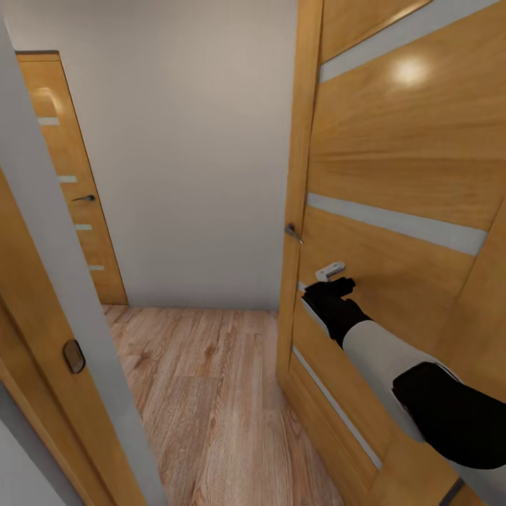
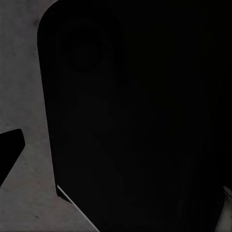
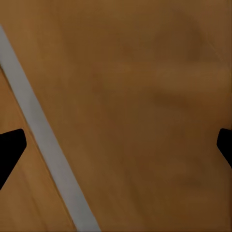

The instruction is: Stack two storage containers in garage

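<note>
At the doorway, two orange-wood doors (image 1: 393, 176), right fingers (image 1: 330, 284) spread.

Glossy orange wood door (image 1: 393, 169) with matt frosted strips; matt wood-plank floor (image 1: 211, 393); smooth white wall (image 1: 190, 140)

Right arm reaches forward, its claw (image 3: 116, 145) spread wide with nothing between.

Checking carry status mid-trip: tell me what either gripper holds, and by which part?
Nothing held: the right gripper is open, facing the orange-wood door. The left gripper's state cannot be told.
</note>
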`<state>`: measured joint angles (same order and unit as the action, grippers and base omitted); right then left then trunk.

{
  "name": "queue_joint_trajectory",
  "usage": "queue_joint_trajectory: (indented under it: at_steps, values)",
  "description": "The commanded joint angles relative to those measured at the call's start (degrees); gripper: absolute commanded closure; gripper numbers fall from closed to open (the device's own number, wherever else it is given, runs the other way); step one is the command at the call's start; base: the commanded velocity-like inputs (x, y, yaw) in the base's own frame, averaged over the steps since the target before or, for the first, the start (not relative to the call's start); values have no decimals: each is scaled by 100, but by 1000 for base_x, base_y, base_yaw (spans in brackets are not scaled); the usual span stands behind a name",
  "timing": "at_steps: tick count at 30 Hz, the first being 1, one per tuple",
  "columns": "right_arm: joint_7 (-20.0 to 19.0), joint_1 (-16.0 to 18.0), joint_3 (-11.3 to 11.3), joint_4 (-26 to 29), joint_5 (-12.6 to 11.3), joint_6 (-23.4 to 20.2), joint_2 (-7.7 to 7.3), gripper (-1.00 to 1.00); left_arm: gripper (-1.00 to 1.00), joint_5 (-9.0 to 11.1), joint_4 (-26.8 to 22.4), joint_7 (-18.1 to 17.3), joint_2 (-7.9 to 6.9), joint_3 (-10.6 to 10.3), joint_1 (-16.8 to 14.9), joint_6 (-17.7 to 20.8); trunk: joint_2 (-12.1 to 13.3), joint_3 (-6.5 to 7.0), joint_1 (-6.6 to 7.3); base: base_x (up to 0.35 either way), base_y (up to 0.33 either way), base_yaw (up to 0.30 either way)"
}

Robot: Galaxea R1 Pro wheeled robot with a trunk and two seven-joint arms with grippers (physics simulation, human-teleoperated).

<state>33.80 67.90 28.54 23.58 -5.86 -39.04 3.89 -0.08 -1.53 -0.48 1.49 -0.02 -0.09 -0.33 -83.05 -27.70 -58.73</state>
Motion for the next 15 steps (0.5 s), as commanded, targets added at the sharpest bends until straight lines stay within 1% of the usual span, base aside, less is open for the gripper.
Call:
queue_joint_trajectory:
  at_steps: [1,9,15]
  values:
    - [65,39,72,-39,122,-75,-334,-100,-100,-1,-5,-5,0,2,1,-3,-3,-5,0,0,0,0]
    - [65,91,73,-133,121,1,-345,-100,-100,-1,-5,-5,0,-4,1,-3,-3,-5,0,3,0,0]
    - [65,92,72,-134,121,4,-337,-100,-100,-1,-7,-5,0,-8,1,-2,-3,-5,0,190,-86,0]
